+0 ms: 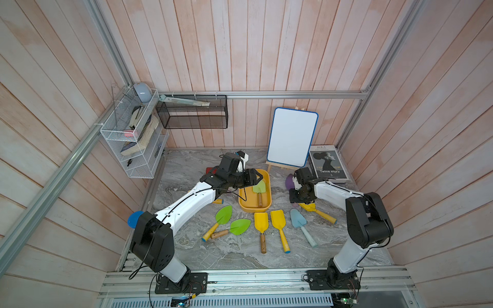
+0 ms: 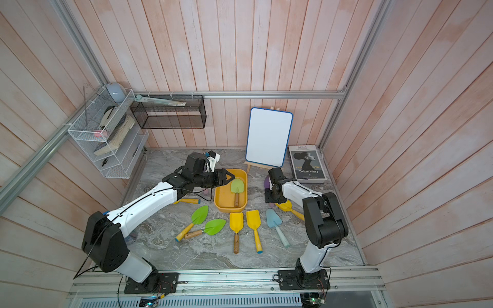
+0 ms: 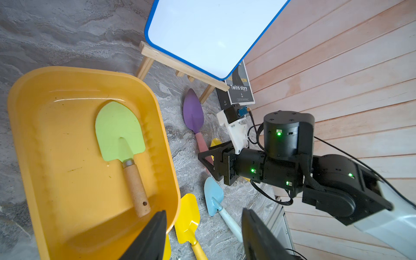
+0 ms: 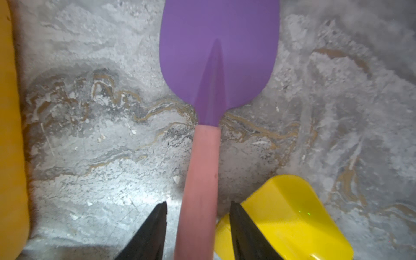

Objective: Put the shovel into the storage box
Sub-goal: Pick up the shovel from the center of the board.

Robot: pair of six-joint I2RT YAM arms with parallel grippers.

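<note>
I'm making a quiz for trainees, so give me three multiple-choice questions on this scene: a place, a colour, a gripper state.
1. Where lies the light-green shovel with a wooden handle? A) in the yellow-orange plastic storage box; B) in the black mesh basket; C) on the book.
2. What colour is the handle of the purple-bladed shovel? A) blue; B) pink; C) yellow.
3. How is the right gripper? A) shut on a yellow scoop; B) lifting the whiteboard; C) open, straddling that handle.
A: it rests on the box's floor. B: the right wrist view shows pink. C: gaps flank the handle.
</note>
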